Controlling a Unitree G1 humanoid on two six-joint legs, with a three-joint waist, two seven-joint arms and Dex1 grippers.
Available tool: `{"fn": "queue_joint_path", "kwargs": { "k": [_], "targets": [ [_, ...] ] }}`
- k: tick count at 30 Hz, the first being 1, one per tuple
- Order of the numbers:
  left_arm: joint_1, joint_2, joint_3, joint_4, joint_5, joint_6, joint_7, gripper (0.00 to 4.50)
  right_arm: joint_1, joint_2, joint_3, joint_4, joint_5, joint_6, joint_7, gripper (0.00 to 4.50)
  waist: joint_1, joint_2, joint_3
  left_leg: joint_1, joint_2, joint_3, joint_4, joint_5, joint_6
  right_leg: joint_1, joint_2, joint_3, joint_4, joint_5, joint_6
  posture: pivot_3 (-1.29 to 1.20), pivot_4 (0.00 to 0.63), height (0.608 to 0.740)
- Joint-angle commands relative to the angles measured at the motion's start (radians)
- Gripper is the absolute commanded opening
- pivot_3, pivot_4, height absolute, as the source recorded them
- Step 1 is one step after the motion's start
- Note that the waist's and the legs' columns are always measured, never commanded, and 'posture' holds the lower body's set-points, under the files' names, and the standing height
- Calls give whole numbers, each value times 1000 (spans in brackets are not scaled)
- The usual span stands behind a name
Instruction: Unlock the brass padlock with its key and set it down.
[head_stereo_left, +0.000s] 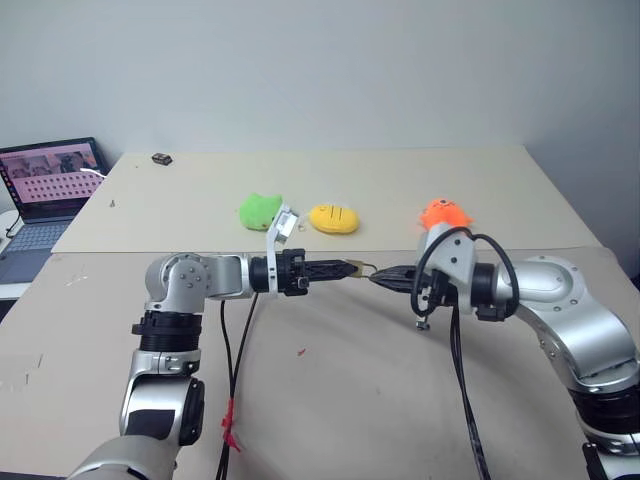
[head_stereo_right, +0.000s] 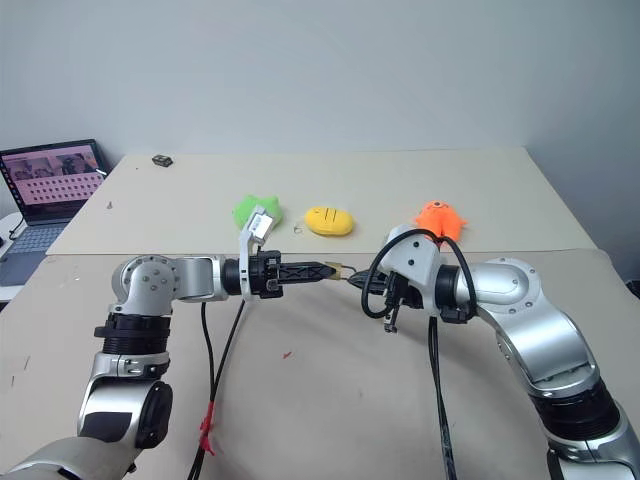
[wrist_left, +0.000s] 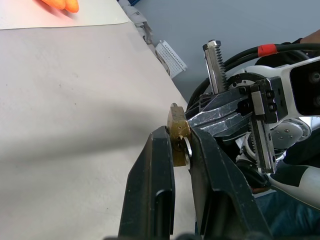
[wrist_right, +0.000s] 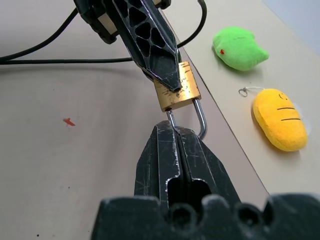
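Note:
Above the tan table (head_stereo_left: 330, 400), the two grippers meet tip to tip at the middle. My left gripper (head_stereo_left: 352, 268) points right and is shut on the body of the small brass padlock (wrist_right: 177, 92). The padlock also sits between the left fingers (wrist_left: 160, 165) in the left wrist view. From the other side, my right gripper (wrist_right: 175, 131) is shut on one leg of the silver shackle (wrist_right: 201, 120). A small silver piece (wrist_left: 186, 151) at the padlock's near end looks like the key, but I cannot tell for sure.
A green plush (head_stereo_left: 260, 210), a yellow oval plush (head_stereo_left: 333, 218) with a thin wire ring (wrist_right: 243, 92), and an orange plush (head_stereo_left: 443, 213) lie on the table behind the grippers. A laptop (head_stereo_left: 50, 180) stands at the far left. Black cables (head_stereo_left: 235, 370) hang under both arms.

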Motion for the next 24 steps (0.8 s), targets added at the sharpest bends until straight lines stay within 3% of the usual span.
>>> {"fn": "queue_joint_path", "kwargs": {
  "k": [1,24],
  "targets": [
    [-17,-8,18,-26,-18,-3,0,25,-23,6,-4,1,-8,-27,-14,54,1,0,0,0,0,0,0,0,0,0,0,0,0,0,0,0,150,650],
    [18,-14,64,-66,-41,19,52,25,-20,37,-2,151,-65,-118,-22,54,1,0,0,0,0,0,0,0,0,0,0,0,1,0,0,0,150,650]
  ]
}}
